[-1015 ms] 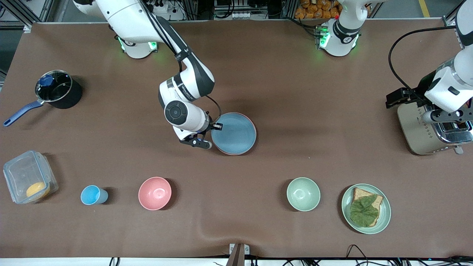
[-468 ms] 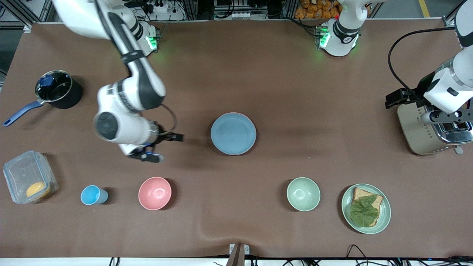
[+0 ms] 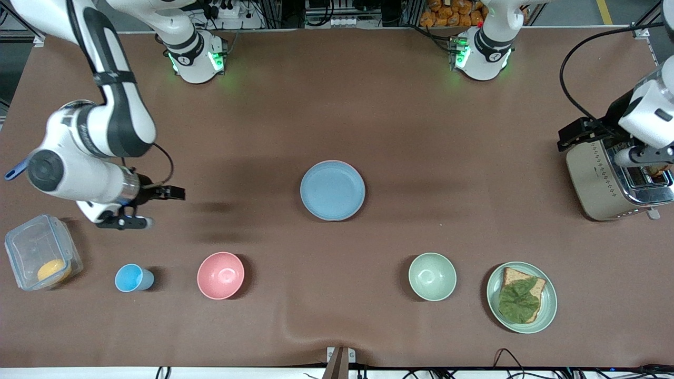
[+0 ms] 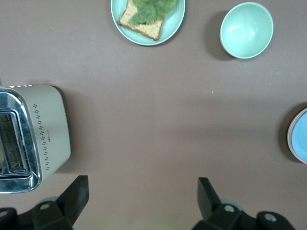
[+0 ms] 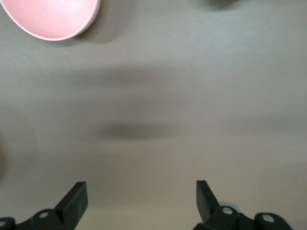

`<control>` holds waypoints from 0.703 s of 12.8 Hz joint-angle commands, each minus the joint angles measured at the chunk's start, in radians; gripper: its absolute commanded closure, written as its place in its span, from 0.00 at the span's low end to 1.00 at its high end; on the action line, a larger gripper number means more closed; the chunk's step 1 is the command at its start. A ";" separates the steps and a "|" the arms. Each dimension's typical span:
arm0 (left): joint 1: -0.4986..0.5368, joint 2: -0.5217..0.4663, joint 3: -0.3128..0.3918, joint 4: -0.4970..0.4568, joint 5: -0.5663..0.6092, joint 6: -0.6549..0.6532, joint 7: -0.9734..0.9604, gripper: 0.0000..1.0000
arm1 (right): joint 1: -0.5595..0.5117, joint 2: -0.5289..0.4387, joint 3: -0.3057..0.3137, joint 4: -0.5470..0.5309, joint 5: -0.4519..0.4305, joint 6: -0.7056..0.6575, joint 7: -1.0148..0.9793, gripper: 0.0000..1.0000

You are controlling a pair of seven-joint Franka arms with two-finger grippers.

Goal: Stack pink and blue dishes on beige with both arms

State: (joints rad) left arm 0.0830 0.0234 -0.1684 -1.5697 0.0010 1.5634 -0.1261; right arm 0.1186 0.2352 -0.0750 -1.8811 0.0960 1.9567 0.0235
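The light blue plate (image 3: 332,190) lies flat at the table's middle, and a thin pink edge (image 3: 342,162) shows under its rim. No beige plate can be seen; it may be hidden under that stack. The stack's rim also shows in the left wrist view (image 4: 298,136). My right gripper (image 3: 129,222) hangs open and holds nothing, over bare table near the right arm's end, well away from the plates (image 5: 141,201). My left gripper (image 3: 645,157) hangs open beside the toaster, also holding nothing (image 4: 143,201).
A toaster (image 3: 600,179) stands at the left arm's end. Nearer the front camera sit a clear container (image 3: 42,251), a blue cup (image 3: 131,278), a pink bowl (image 3: 220,275), a green bowl (image 3: 432,276) and a green plate (image 3: 492,295) with toast and lettuce.
My right gripper has left the blue plate's edge and swung open toward the right arm's end of the table. The plate stack has stayed put. My left gripper shifted slightly by the toaster.
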 commanded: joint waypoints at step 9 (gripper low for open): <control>-0.006 -0.080 0.009 0.048 -0.009 -0.068 0.026 0.00 | -0.158 -0.293 0.018 0.096 -0.085 -0.277 -0.298 0.00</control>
State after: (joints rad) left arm 0.0811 -0.0441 -0.1678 -1.5224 0.0009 1.5134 -0.1260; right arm 0.0136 -0.0264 -0.0707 -1.7982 0.0209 1.7121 -0.2190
